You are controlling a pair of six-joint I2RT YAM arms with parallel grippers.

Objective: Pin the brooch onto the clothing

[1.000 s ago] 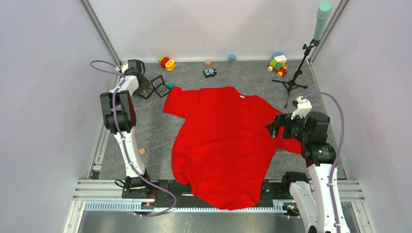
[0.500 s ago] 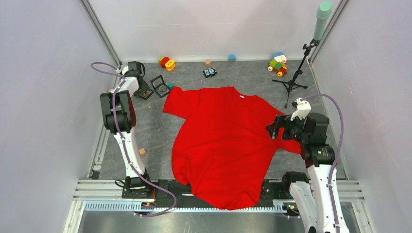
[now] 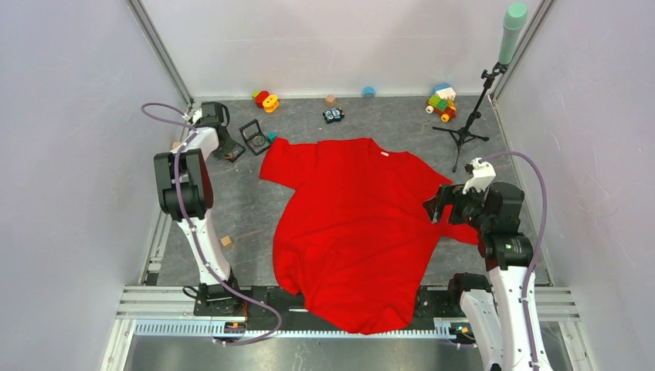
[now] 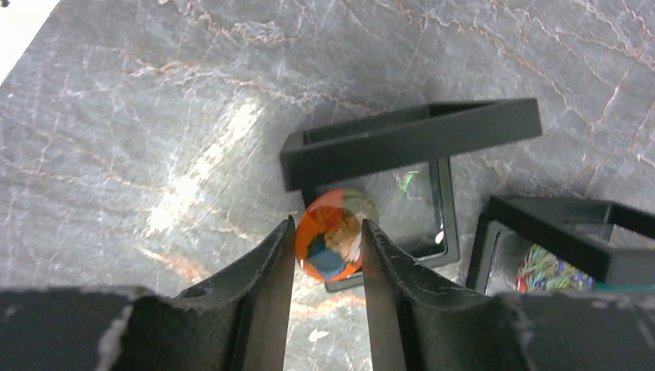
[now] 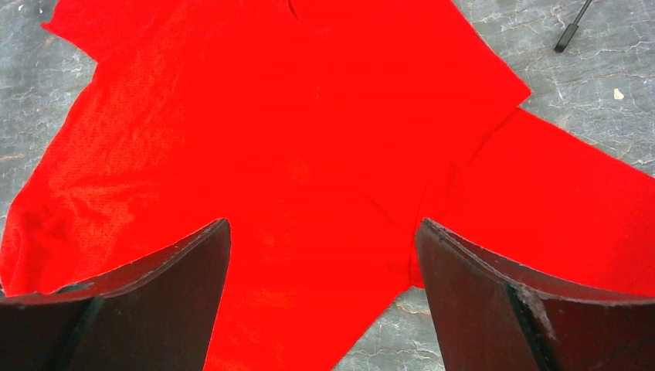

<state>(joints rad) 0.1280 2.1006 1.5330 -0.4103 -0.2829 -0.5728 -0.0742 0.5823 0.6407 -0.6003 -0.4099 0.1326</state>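
Note:
The clothing, a bright red T-shirt point(image 3: 355, 224), lies spread flat mid-table. The brooch point(image 4: 330, 243) is a round orange, blue and white disc at the near edge of an open black display case point(image 4: 442, 224). My left gripper point(image 4: 327, 224) is far back left point(image 3: 224, 147), and its two fingertips press on either side of the brooch. My right gripper point(image 3: 436, 207) hovers over the shirt's right sleeve, with its jaws wide apart and nothing between them. In the right wrist view, red fabric point(image 5: 309, 139) fills the space beyond the right gripper point(image 5: 323, 228).
A second black case point(image 4: 556, 232) with another colourful badge point(image 4: 544, 270) stands just right of the first. Toys line the back wall: rings point(image 3: 266, 100), a small car point(image 3: 333, 116), blocks point(image 3: 441, 101). A tripod stand point(image 3: 463, 135) is back right. A wooden cube point(image 3: 226, 241) lies left.
The left gripper's jaws have narrowed onto the brooch, and the left arm has shifted slightly left. The right arm and the shirt have not moved.

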